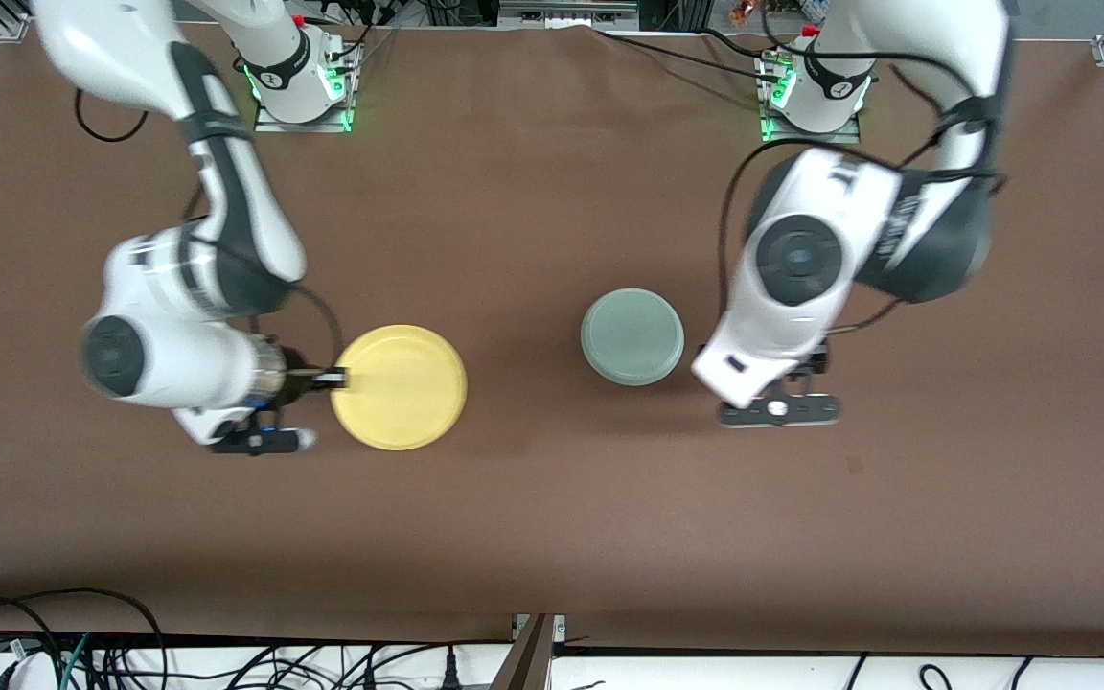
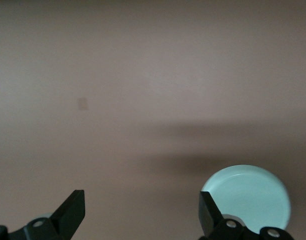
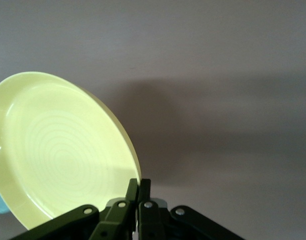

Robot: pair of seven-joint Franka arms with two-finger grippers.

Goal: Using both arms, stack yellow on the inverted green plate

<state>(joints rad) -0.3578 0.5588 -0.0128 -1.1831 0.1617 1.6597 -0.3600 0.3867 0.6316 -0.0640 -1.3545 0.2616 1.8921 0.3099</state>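
The yellow plate is held by its rim in my right gripper, toward the right arm's end of the table. In the right wrist view the fingers pinch the rim of the plate, which is tilted above the cloth with its hollow side showing. The green plate lies upside down on the table near the middle, plain underside up. My left gripper is open and empty, high over the table just beside the green plate, on the side toward the left arm's end; its wrist hides it in the front view.
The table is covered by a brown cloth. Both arm bases stand along the edge farthest from the front camera. Cables lie below the near edge.
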